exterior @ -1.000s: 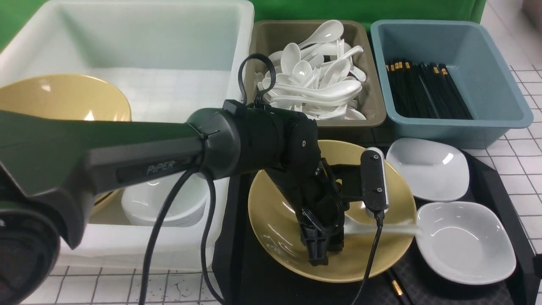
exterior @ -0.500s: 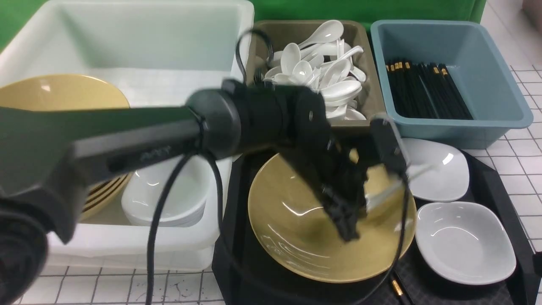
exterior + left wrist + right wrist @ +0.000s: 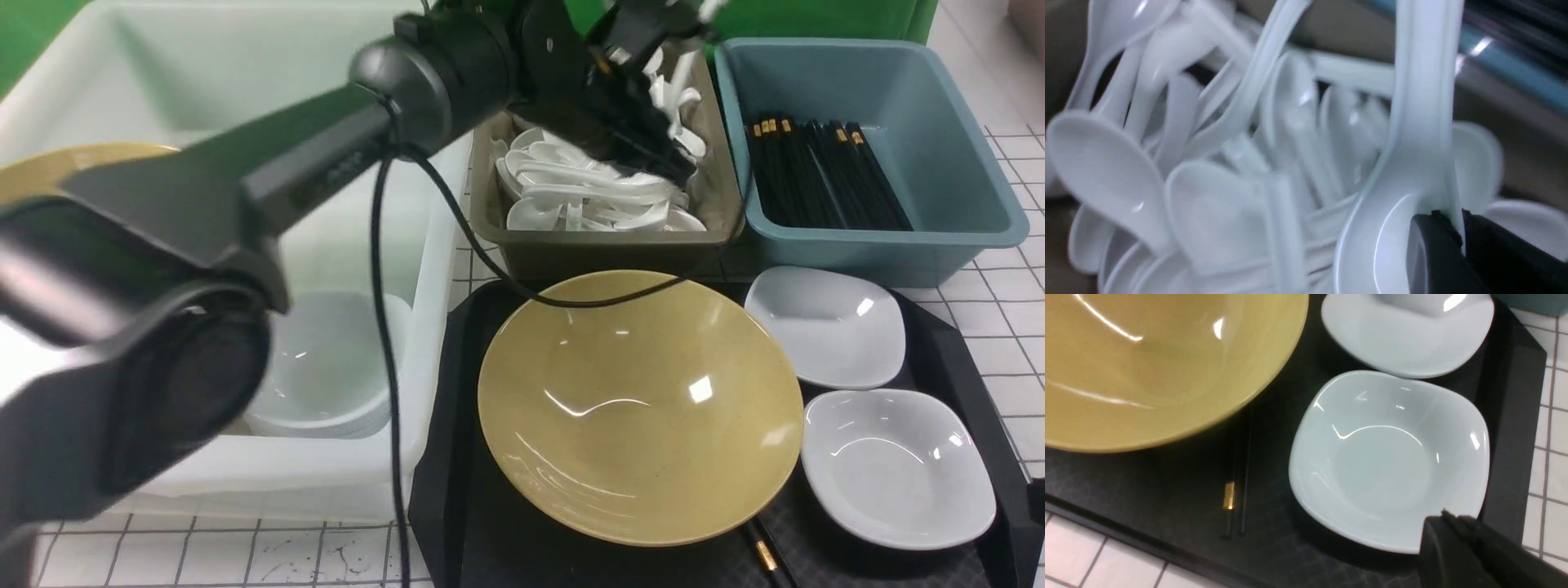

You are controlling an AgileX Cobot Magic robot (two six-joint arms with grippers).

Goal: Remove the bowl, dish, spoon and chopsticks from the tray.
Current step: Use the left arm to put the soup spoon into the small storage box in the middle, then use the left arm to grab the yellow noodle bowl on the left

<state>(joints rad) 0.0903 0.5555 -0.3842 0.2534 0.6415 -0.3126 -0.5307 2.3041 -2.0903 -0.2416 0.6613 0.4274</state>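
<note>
A second ago our left gripper [image 3: 1455, 220] was down inside the wide, shallow, glossy mustard-yellow bowl [image 3: 637, 408]. It has since closed, lifted and swung to the far side, and now hangs over the olive-brown plastic bin [image 3: 604, 253] heaped with white spoons. Its jaws are clamped on the scoop rim of the small glossy white Chinese soup spoon [image 3: 1421, 122], whose handle reaches out over the heap. So the spoon is off the large black diamond-textured plastic tray [image 3: 457, 457] but not yet set down. We judge the next move is to open over the heap, low enough that the spoon does not bounce out.

The bowl now sits empty on the tray's left half. 2 small glossy white squarish dishes stand on its right half, the far dish [image 3: 824, 327] and the near dish [image 3: 898, 465], just beside each other. The pair of thin black chopsticks with gold bands [image 3: 1237, 486] lies by the tray's near edge, running under the bowl. Our right gripper [image 3: 1449, 520] hovers by the near dish's rim, jaws together, holding nothing. By our count, 1 of 4 kinds is nearly cleared.
</note>
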